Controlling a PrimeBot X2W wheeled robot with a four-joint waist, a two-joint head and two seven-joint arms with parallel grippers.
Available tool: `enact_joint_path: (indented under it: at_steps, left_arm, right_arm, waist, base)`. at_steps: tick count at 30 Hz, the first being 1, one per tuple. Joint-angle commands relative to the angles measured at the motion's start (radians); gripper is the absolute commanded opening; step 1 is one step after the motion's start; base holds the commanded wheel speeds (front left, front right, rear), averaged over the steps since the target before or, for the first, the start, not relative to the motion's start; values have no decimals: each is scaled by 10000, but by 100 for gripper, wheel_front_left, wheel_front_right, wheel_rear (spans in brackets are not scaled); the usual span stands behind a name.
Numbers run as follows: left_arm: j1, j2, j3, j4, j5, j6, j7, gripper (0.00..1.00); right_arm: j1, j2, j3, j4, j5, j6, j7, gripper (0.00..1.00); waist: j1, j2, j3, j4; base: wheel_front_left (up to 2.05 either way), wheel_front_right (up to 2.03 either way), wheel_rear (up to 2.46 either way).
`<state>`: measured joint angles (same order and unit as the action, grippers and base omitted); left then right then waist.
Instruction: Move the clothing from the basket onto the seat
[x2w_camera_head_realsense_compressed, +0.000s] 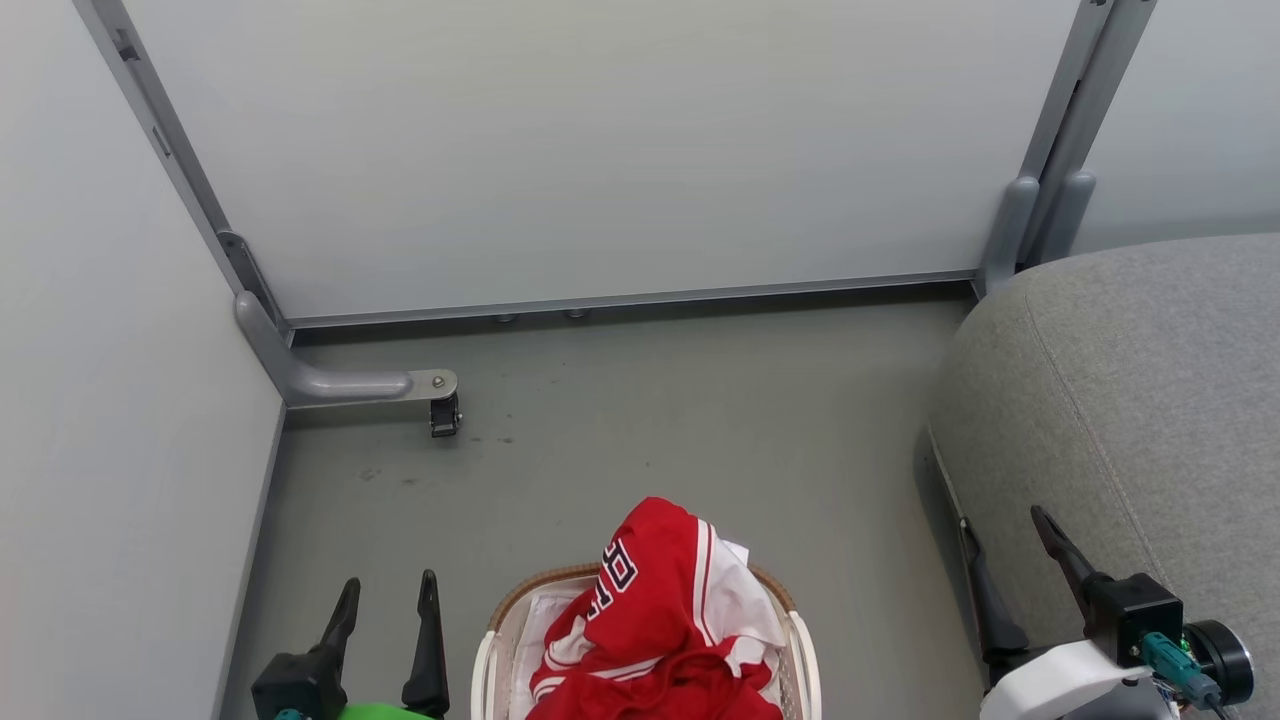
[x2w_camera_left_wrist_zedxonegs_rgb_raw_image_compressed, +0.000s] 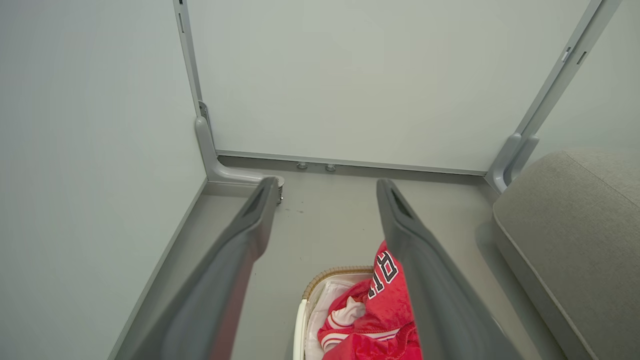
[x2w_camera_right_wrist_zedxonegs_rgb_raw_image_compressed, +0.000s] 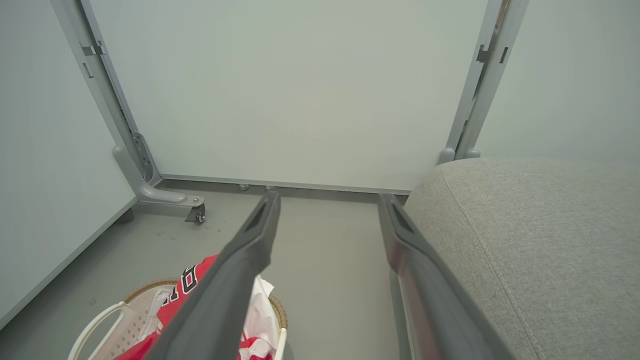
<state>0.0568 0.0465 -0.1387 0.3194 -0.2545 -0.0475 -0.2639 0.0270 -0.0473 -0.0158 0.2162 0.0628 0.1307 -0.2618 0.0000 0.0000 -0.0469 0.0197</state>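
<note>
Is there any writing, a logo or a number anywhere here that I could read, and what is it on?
Black block letters edged in white, on the red clothing: only two or three show, turned sideways and cut off by folds; no whole word can be read.
The basket, the seat and the wall panels: no writing shows on them.
</note>
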Motion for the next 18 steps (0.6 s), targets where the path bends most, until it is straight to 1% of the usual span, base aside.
enact_joint_path:
  at_steps: [1, 18]
  left_arm:
    - [146, 69, 2, 6, -67, 56, -11, 100]
    - [92, 69, 34, 140, -161, 37, -11, 100]
  right_arm:
    - [92, -56, 6, 32, -29, 0, -51, 100]
    - [96, -57, -22, 33, 21, 0, -49, 100]
  waist:
    - [0, 0, -3, 0]
    - [0, 0, 1, 3]
  base:
    - [0, 0, 0]
    - [0, 0, 0]
